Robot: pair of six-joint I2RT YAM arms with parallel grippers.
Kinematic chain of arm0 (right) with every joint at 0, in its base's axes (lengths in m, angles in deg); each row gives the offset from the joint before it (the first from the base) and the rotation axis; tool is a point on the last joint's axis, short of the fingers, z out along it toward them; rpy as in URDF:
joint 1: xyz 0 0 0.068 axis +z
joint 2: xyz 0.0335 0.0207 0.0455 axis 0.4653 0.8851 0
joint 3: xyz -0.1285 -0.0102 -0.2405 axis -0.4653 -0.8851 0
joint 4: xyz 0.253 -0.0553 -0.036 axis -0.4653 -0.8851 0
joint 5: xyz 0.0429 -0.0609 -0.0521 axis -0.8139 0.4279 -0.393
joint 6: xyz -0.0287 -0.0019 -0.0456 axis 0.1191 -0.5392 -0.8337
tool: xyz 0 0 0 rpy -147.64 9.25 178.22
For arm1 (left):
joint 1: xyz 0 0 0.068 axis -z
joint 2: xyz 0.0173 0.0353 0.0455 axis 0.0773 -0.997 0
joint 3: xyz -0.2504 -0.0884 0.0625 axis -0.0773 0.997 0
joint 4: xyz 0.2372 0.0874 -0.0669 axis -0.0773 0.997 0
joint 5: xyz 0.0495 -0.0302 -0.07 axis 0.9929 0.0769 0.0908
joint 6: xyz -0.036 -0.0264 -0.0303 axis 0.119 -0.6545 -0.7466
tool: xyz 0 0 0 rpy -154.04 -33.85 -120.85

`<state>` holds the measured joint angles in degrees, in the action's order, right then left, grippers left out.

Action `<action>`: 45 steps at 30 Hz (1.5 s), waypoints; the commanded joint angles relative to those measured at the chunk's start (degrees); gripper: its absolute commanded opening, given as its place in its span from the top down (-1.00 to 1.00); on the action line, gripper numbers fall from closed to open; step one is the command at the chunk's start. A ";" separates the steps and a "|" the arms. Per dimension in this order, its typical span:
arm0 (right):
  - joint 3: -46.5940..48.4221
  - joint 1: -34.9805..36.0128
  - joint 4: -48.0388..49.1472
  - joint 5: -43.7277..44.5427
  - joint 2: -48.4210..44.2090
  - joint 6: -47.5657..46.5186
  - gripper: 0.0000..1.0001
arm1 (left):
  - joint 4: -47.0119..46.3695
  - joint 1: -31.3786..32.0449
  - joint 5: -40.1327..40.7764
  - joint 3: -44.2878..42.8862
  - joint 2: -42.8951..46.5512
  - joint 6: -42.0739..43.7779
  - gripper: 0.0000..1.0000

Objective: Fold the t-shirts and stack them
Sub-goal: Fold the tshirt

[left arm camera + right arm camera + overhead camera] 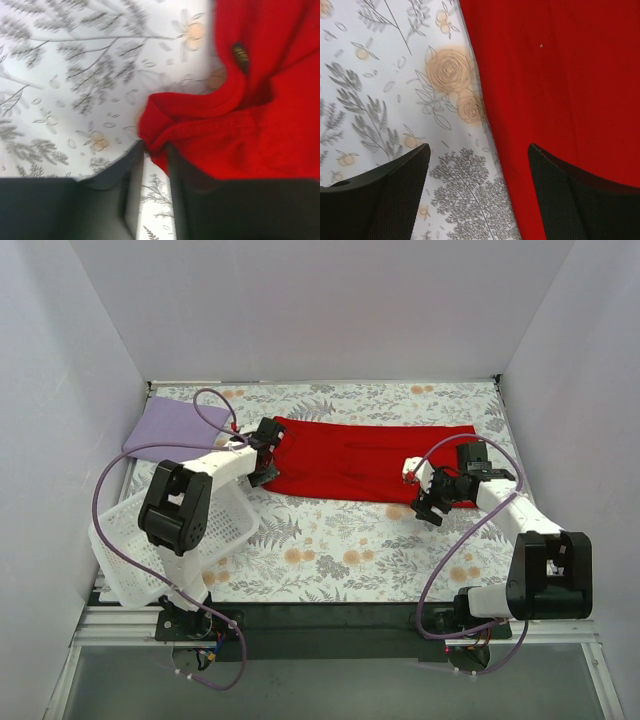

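Note:
A red t-shirt (365, 458) lies folded into a long strip across the back middle of the floral table. My left gripper (266, 452) is at its left end, jaws nearly closed and pinching a bunched fold of the red cloth (165, 132) between the fingertips. My right gripper (428, 496) is open and empty, hovering over the shirt's near right edge (560, 100), one finger over the cloth and one over the table. A folded lavender t-shirt (176, 426) lies at the back left corner.
A white plastic basket (165, 540) sits tilted at the left front, under my left arm. Purple cables loop from both arms. White walls close in the table on the left, back and right.

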<state>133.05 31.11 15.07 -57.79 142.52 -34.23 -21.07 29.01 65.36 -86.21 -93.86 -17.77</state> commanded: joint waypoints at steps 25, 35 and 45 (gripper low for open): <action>2.34 -0.12 9.17 16.32 11.86 -6.05 -0.32 | -12.35 -2.43 -19.09 9.58 31.33 14.19 -0.17; 1.29 -0.21 9.08 17.81 13.62 -8.25 0.47 | -12.70 -2.52 -19.79 18.64 40.83 11.11 -0.17; -5.91 -0.83 4.43 21.85 6.96 -15.00 0.90 | -14.72 -2.43 -23.83 21.63 41.45 8.65 -0.17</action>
<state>131.00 31.09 25.93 -39.28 152.01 -45.16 -34.42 26.71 43.43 -65.53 -52.86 -8.10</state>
